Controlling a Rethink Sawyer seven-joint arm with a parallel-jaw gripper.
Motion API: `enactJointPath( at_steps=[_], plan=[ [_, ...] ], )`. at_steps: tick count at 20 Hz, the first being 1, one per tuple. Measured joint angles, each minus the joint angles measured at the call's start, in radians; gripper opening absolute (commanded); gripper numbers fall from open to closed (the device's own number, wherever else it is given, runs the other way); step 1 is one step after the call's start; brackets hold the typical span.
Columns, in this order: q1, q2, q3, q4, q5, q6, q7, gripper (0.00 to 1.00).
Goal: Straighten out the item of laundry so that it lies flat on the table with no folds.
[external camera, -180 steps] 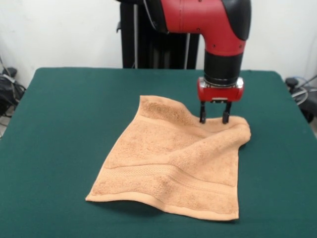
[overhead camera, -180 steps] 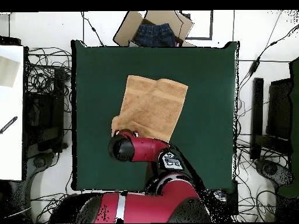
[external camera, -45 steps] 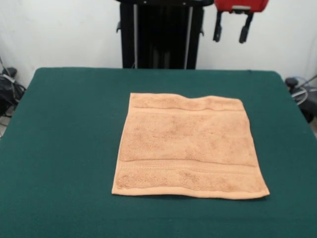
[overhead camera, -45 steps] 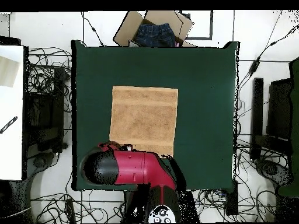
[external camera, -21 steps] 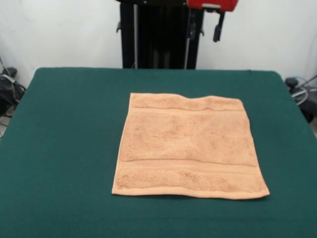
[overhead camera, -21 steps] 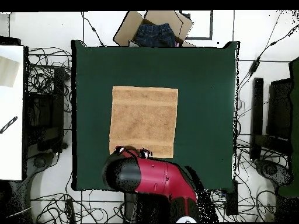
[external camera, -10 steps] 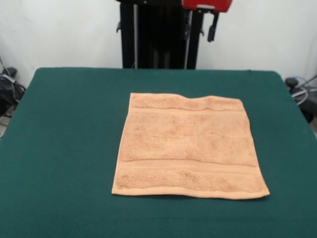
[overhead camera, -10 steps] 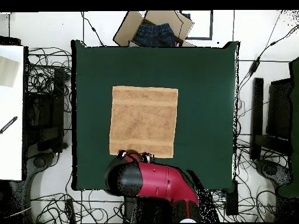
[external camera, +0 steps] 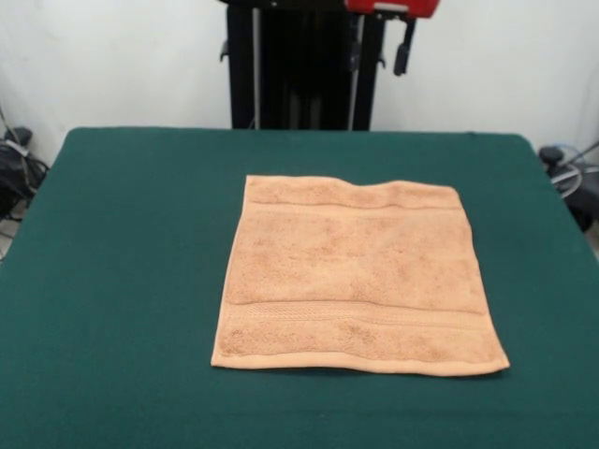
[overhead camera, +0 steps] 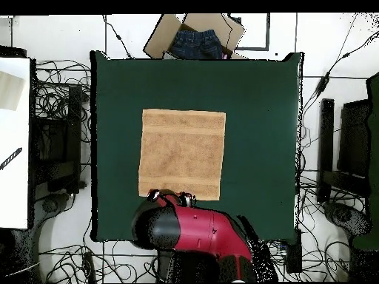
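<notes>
The small peach-orange terry towel (external camera: 354,273) lies spread flat mid-surface on the dark green felt surface (external camera: 122,243), job seemingly done, with the robot's hand (external camera: 379,47) raised clear at the far side, fingers apart.

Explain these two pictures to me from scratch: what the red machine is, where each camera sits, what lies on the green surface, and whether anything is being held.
The red machine is a robot arm with a two-fingered gripper. One camera faces the robot across the table; there only the gripper shows, raised at the top edge. The other camera looks straight down, with the robot's base at the bottom. On the green top lies one peach-orange towel, spread out flat, with a slight ripple along the edge nearest the robot. The gripper hangs open and holds nothing. A cardboard box of denim sits beyond the table.
</notes>
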Motion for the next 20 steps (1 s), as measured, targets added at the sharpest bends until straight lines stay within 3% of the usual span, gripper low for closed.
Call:
enactJointPath(
  at_steps=[20],
  plan=[
    [0.0,0.0,0.006,0.0,-0.039,0.0,0.0,1.0]
  ],
)
